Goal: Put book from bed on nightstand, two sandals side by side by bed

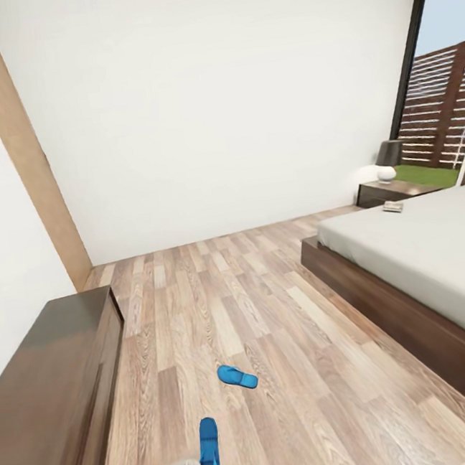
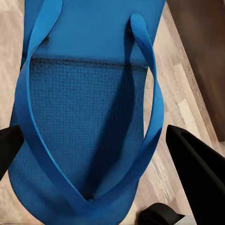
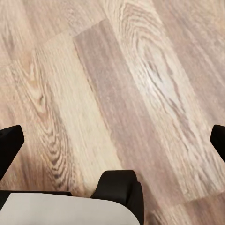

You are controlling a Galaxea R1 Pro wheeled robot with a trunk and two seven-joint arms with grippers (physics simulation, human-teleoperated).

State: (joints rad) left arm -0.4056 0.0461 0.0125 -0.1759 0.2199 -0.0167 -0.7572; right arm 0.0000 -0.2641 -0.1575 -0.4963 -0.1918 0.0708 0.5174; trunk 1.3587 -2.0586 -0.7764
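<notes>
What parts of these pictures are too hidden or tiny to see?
- Book on the bed: head view, too small to read its cover.
- Held sandal: head view, its lower end is cut off by the picture's bottom edge.
- Nightstand: head view, the mattress hides part of it.
- Bed: cut off by the right edge.

Head camera overlooks the floor [image 1: 271, 315]; both wrist cameras face it closely.

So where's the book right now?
In the head view the book lies on the far corner of the bed, right of centre, just in front of the nightstand with the lamp.
</notes>
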